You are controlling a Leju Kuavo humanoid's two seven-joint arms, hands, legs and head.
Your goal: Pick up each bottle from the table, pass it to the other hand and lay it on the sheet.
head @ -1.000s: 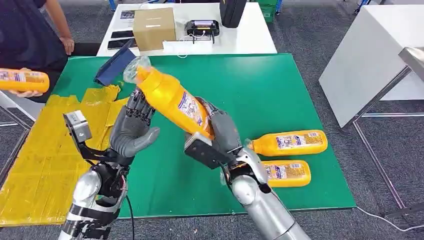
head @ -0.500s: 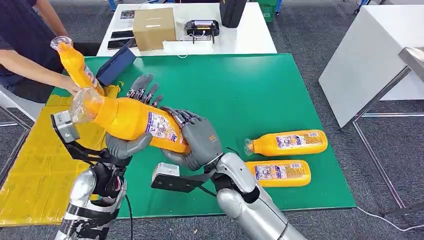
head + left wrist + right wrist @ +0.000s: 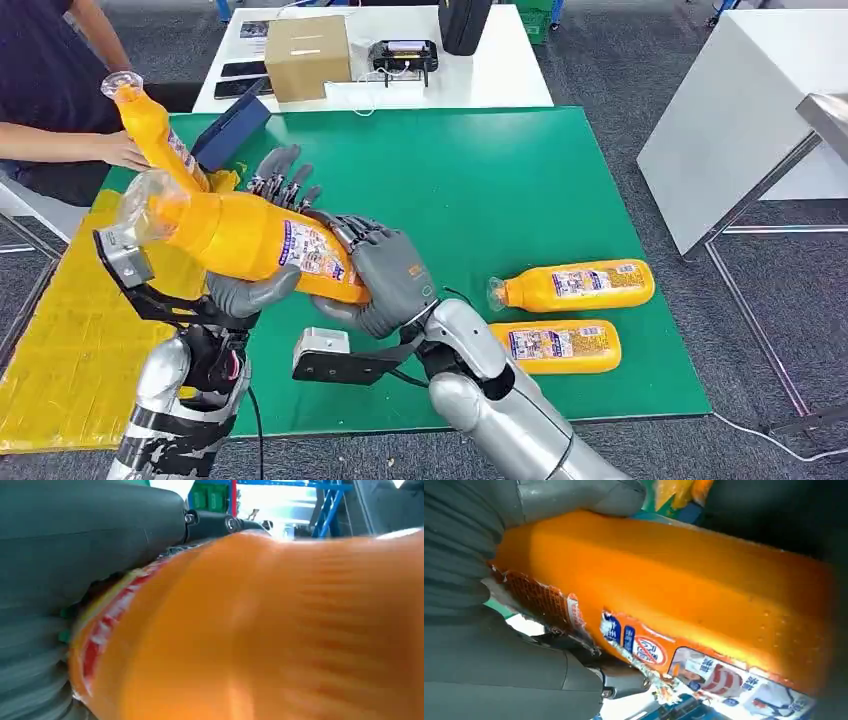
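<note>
We see the right robot hand [image 3: 385, 280] gripping the base end of an orange bottle [image 3: 250, 235] held above the green desk [image 3: 520, 190], while the left robot hand [image 3: 262, 240] cradles it, thumb beneath, fingers spread behind. Its label print is unreadable; the right wrist view shows the label torn. Two more bottles [image 3: 575, 285] lie on the desk; a person's hand [image 3: 125, 150] holds another upright by the yellow sheet [image 3: 60, 330].

The right hand [image 3: 385, 280] is kept wrapped around the bottle's [image 3: 250, 240] base. The left hand [image 3: 262, 245] is being cupped beneath it, fingers spread upward.
</note>
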